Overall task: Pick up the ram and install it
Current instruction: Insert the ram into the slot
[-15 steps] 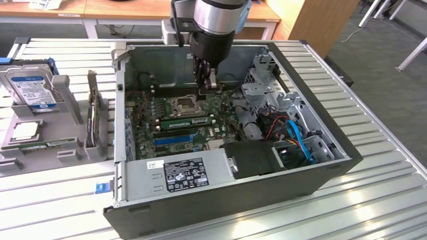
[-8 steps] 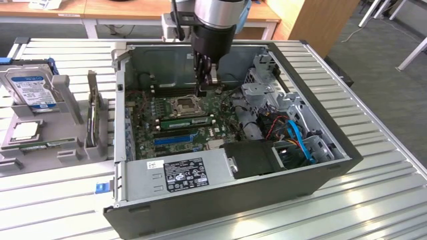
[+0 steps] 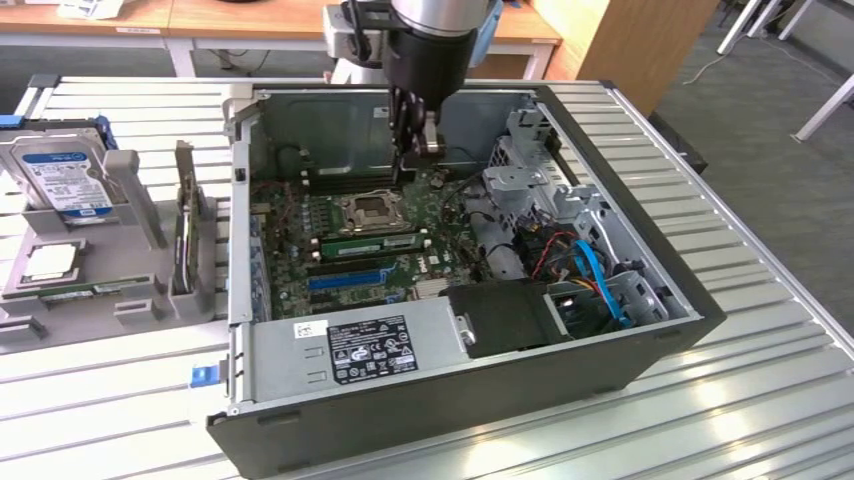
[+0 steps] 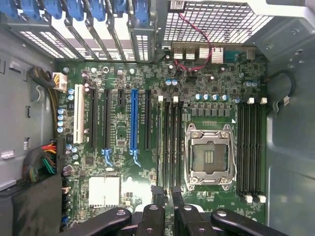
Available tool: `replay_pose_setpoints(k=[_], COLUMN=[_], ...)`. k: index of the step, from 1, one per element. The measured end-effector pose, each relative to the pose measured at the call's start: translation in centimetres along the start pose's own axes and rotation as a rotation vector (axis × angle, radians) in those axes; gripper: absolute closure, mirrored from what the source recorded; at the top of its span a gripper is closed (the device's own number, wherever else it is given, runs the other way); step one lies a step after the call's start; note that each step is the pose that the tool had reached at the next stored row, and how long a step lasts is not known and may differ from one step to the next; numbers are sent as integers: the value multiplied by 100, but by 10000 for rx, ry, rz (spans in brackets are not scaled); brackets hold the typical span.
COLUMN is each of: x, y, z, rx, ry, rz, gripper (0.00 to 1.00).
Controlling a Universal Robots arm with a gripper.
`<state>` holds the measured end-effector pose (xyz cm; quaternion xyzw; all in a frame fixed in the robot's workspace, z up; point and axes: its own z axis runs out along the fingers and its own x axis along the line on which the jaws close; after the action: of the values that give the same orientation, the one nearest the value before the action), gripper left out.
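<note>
Apparently the job is still at its start. One ram (image 3: 374, 243) stick already stands on edge in a memory slot of the motherboard (image 3: 434, 262), just on the near side of the CPU socket (image 3: 367, 210), inside the open computer case (image 3: 441, 400). It looks level and down in its slot, so I judge it placed. The ram to install is still in the holder, yet to be picked up.

The gripper (image 3: 418, 148) hangs above the board, over the far part of the case. In the wrist view its fingers (image 4: 178, 204) are partly spread, with bare slots showing through the gap. It seems to pinch nothing.

Some things are hard to make out. The slot's end clips are too small to tell whether they have snapped shut. From the wrist view the stick is edge-on and barely stands out from its neighbouring slots. In the holder (image 3: 134, 180) on the exterior view's left, the ram near its front edge shows only as a thin strip.
</note>
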<state>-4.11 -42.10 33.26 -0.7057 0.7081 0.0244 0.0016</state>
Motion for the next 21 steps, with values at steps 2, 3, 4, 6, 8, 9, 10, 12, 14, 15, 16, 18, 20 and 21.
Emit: replay_pose_setpoints(k=[2,3,4,6,8,9,10,12,14,15,16,18,20,21], x=[-1,-2,-3,-4,-5,-6,-7,-8,-9,-9,-10,-11,-12,-12], y=[1,2,2,4,5,5,6,7,8,8,9,10,10,11], z=[-35,-54,-73,-112,-150,-168,-184,-214,-242,-258,-271,-296,-318,-327], rx=[0,0,1,0,0,1,1,0,1,0,0,1,1,1], ry=[0,0,-1,0,0,-1,-1,-1,-2,0,-1,-1,-1,-1], rz=[0,0,0,0,0,0,0,0,0,0,0,0,0,0], gripper=[81,81,81,81,81,81,81,81,81,81,81,81,81,81])
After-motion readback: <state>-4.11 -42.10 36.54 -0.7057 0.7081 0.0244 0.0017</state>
